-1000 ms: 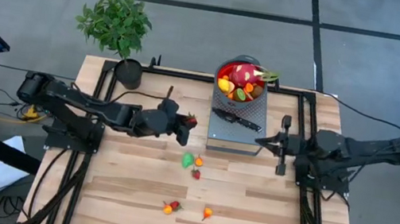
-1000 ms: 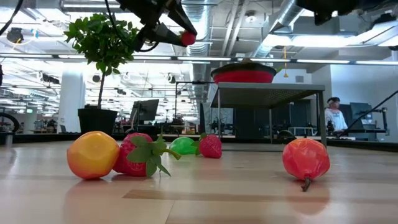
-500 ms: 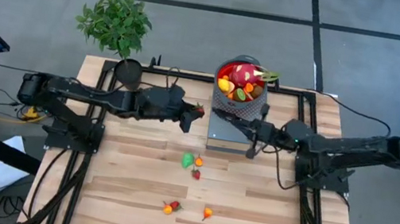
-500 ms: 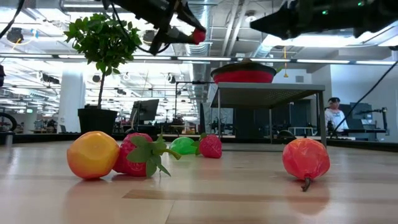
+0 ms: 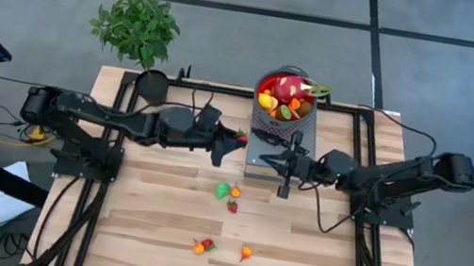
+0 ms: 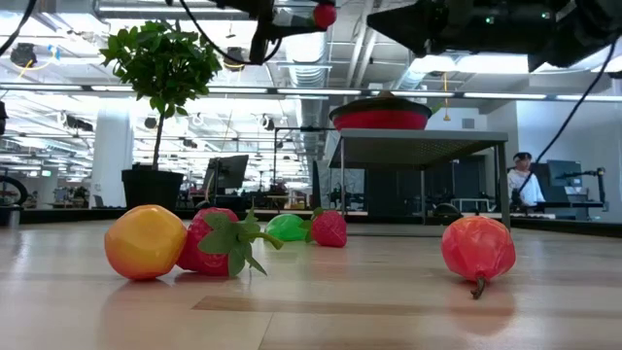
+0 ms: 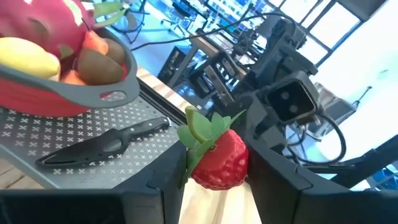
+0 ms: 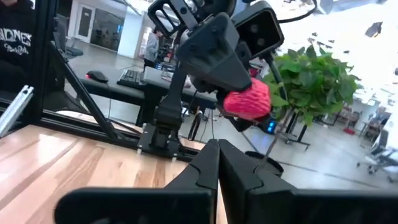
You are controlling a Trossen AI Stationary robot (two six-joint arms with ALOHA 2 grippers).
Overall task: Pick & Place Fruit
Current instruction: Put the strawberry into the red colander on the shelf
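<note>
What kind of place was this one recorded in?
Probably a robotics lab or open workshop. The wooden table sits on a bare grey floor, exposed ceiling ducts run overhead, and desks with monitors fill the room behind, where a person sits.

Pale wooden table (image 5: pixel 158 207), perforated metal stand (image 7: pixel 124 118), bumpy glossy strawberry (image 7: pixel 219 163)

A red strawberry (image 7: pixel 219 163) with a green leafy cap, a red bowl (image 7: pixel 62 93) with a grey rim, a black-handled knife (image 7: pixel 102 144) on a grey cross-patterned stand (image 7: pixel 37 134), pale striped wooden table (image 5: pixel 295 247)
</note>
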